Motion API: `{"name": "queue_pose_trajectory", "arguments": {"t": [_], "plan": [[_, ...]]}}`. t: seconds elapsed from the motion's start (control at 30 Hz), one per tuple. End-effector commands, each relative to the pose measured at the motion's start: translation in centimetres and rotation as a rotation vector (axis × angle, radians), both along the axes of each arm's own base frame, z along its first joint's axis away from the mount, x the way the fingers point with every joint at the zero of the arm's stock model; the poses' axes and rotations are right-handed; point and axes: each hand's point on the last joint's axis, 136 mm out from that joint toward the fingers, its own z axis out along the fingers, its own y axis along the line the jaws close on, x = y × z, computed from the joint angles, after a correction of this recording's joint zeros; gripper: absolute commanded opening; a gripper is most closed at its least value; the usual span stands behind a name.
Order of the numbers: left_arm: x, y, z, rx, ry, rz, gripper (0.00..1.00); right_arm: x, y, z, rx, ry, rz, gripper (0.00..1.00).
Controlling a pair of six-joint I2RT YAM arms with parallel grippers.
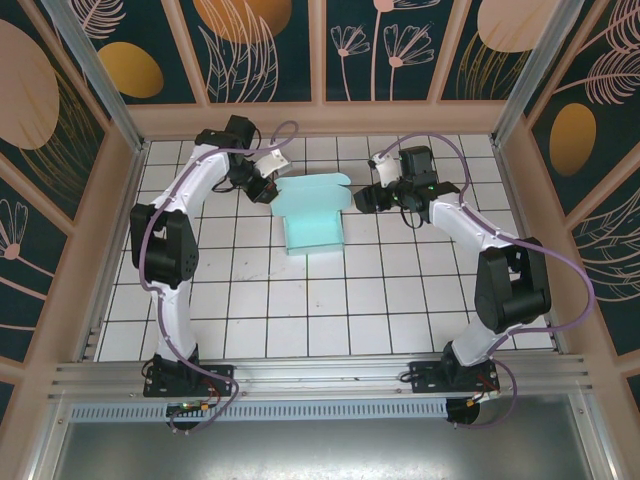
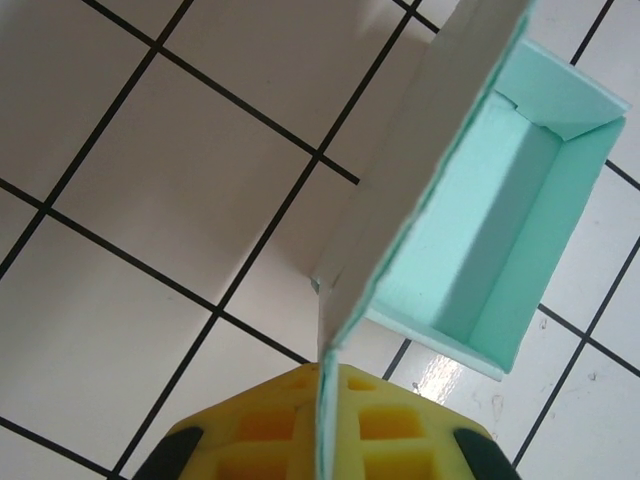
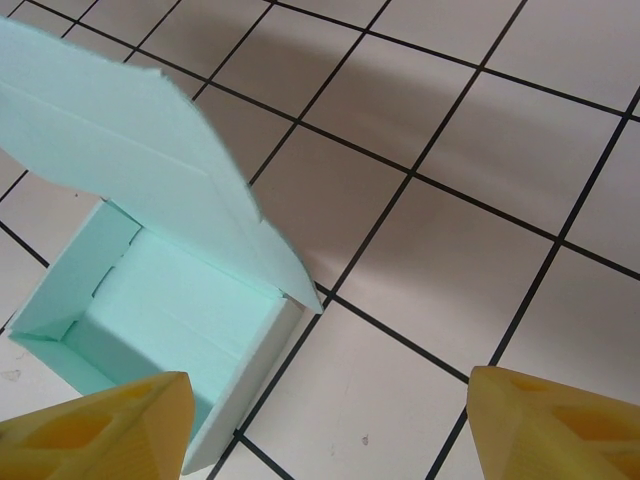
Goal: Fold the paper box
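Note:
The pale mint paper box (image 1: 312, 228) sits on the tiled table as a shallow open tray, its lid flap (image 1: 312, 188) standing up at the back. My left gripper (image 1: 268, 190) is at the flap's left end. In the left wrist view its yellow pads (image 2: 400, 425) are shut on the thin edge of that flap (image 2: 410, 190), with the tray's inside (image 2: 490, 230) beyond. My right gripper (image 1: 360, 198) hovers just right of the box. Its jaws (image 3: 325, 440) stand wide open over bare tile, and the box (image 3: 170, 310) lies by the left finger (image 3: 90, 430).
White tiled table (image 1: 400, 300) with black grout lines, fenced by wooden-framed walls (image 1: 320, 115) at the back and sides. Both arm bases are bolted on the metal rail (image 1: 320, 375) at the near edge. Bare tiles lie in front of the box.

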Motion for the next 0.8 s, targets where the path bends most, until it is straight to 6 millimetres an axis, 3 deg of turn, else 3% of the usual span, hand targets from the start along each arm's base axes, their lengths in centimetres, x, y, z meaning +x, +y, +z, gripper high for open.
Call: {"name": "queue_pose_trajectory", "arguments": {"t": [0.0, 0.23, 0.47, 0.77], "plan": [[-1.1, -0.2, 0.8, -0.038, -0.002, -0.03, 0.0, 0.5, -0.3, 2.3, -0.013, -0.063, 0.006, 0.73], [-2.6, -1.2, 1.4, -0.089, 0.007, -0.086, 0.0, -0.5, -0.1, 2.2, -0.088, -0.106, 0.142, 0.72], [-3.8, -1.9, 1.0, -0.081, 0.039, -0.124, 0.0, -2.9, 1.2, 1.3, -0.142, -0.09, 0.419, 0.73], [-4.1, -2.1, 1.5, -0.088, 0.036, -0.14, 0.0, -1.9, 2.2, 1.6, -0.11, -0.059, 0.564, 0.72]]}}
